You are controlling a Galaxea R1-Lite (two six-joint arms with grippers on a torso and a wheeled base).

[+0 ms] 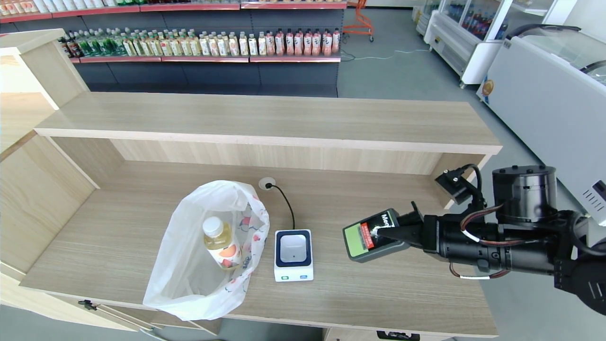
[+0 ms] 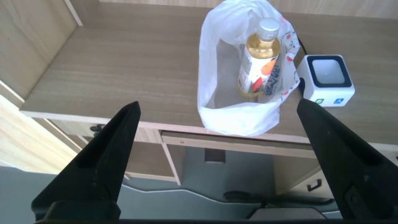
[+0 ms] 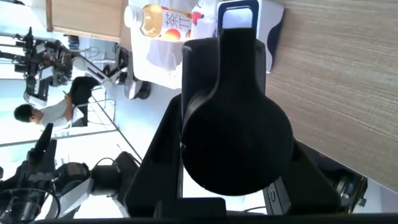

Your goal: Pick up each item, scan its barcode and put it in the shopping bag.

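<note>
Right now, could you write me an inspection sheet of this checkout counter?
Surface: pale wooden counter, with a raised back ledge.
Job's things: white plastic shopping bag, open, holding a white-capped bottle of yellow drink; white and dark-blue barcode scanner beside it; dark box with green and red label, held above the counter.
Clutter: nothing seen.
Grippers: right gripper shut on the box; left gripper open, out past the counter's front edge.
Cables: black cable from scanner to a round counter port.
Surroundings: shelves of bottles; white chest freezers.

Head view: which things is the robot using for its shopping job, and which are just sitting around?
For the job: green box in right gripper, scanner, shopping bag, bottle inside it.
Just around: shelf bottles, freezer.
</note>
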